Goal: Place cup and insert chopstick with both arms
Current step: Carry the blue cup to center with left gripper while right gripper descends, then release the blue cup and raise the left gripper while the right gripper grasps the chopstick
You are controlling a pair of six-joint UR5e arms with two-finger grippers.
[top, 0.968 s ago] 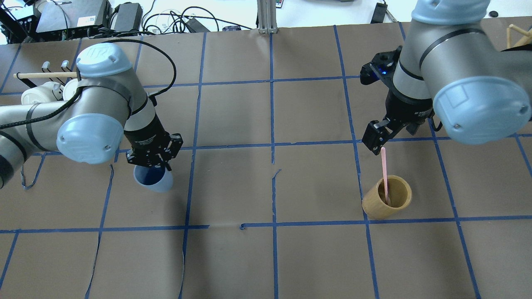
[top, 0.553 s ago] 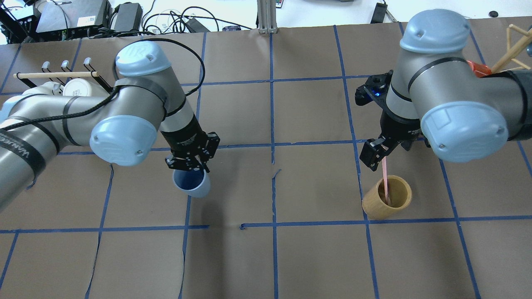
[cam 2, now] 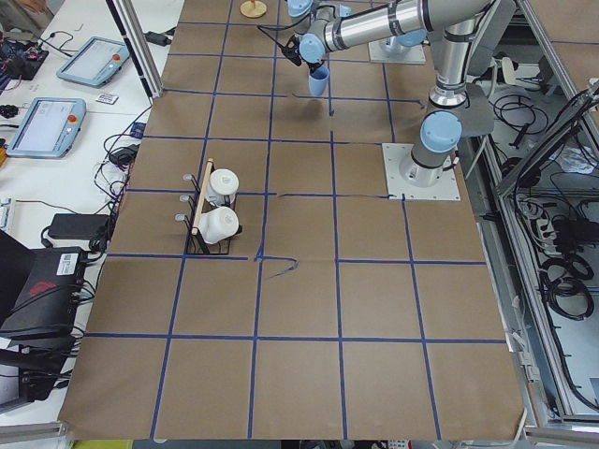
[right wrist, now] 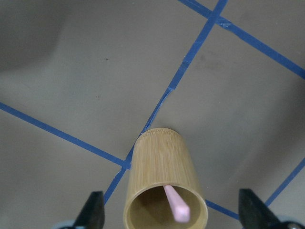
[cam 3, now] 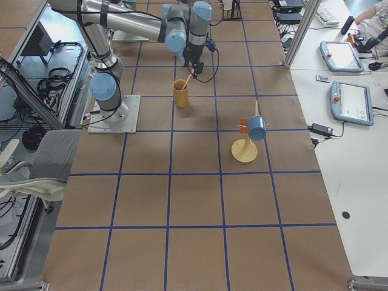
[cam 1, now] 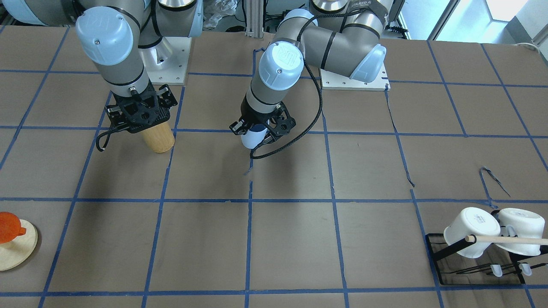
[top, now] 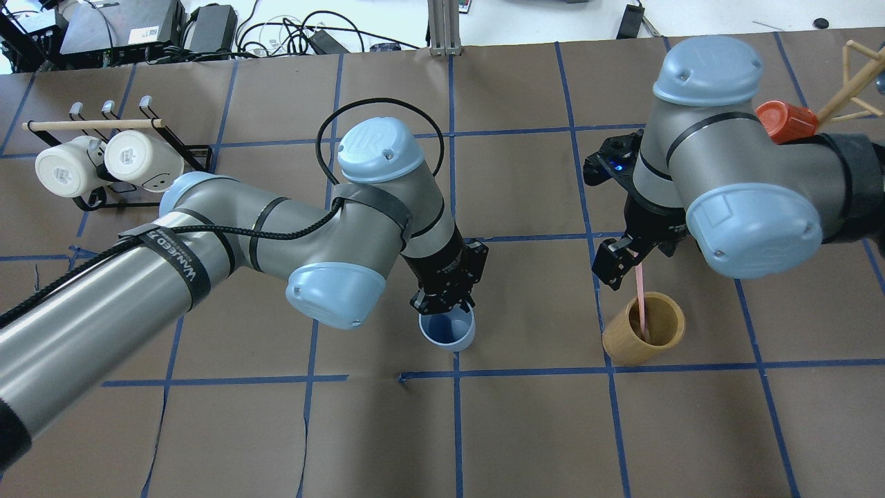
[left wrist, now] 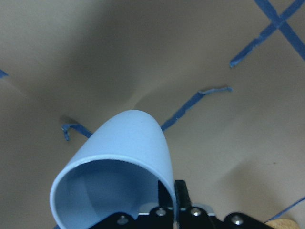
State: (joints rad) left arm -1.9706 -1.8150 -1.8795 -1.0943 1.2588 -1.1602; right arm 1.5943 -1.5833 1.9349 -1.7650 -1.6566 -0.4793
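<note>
My left gripper (top: 442,304) is shut on the rim of the light blue cup (top: 449,328) and holds it slightly tilted over the table's middle. The cup also shows in the front view (cam 1: 251,139) and fills the left wrist view (left wrist: 121,162). One pink chopstick (top: 641,294) leans inside the tan bamboo cylinder (top: 646,339). My right gripper (top: 635,254) is open just above the cylinder. Its fingers (right wrist: 94,210) stand wide on either side of the chopstick's top (right wrist: 177,206) without touching it.
A black rack (top: 176,145) with two white mugs (top: 110,159) and a long wooden rod (top: 90,125) stands at the far left. A wooden stand (cam 1: 13,250) with an orange cup (top: 785,121) is at the far right. Blue tape lines cross the brown paper.
My left arm has carried the blue cup rightward from the left side to the table's middle. My right gripper has come down and slightly left around the chopstick's top.
</note>
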